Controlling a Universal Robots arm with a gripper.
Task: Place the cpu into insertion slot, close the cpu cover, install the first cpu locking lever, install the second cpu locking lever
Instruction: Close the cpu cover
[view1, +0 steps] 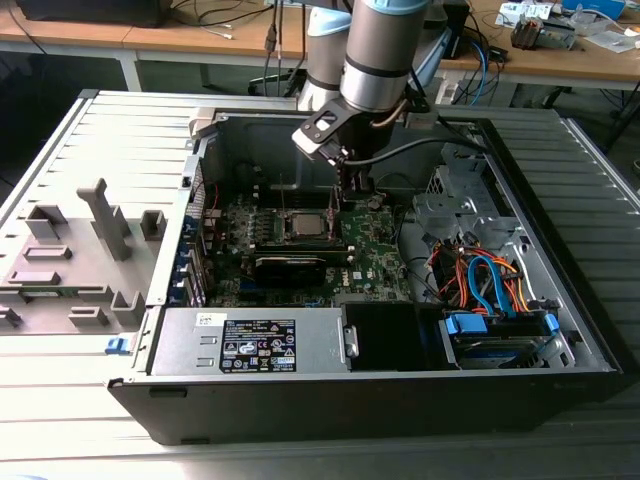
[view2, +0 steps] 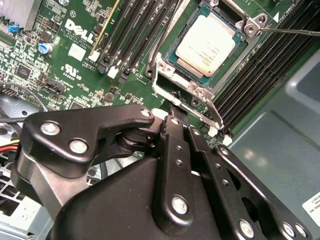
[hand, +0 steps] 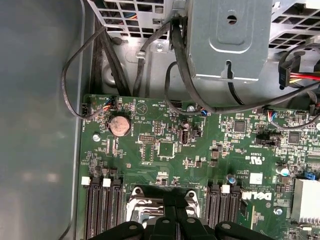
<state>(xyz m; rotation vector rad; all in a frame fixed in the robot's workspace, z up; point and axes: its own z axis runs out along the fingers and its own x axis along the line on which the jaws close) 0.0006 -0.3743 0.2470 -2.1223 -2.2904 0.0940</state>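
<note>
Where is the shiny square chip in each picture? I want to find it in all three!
Exterior view: the cpu sits mid-board, just to the exterior view's left of the gripper.
Second wrist view: the cpu lies silver and square in its socket, beyond the gripper.
First wrist view: the chip is hidden behind the gripper; the cpu cover peeks out beside it.
Shared landmark: the gripper, next to the socket.
</note>
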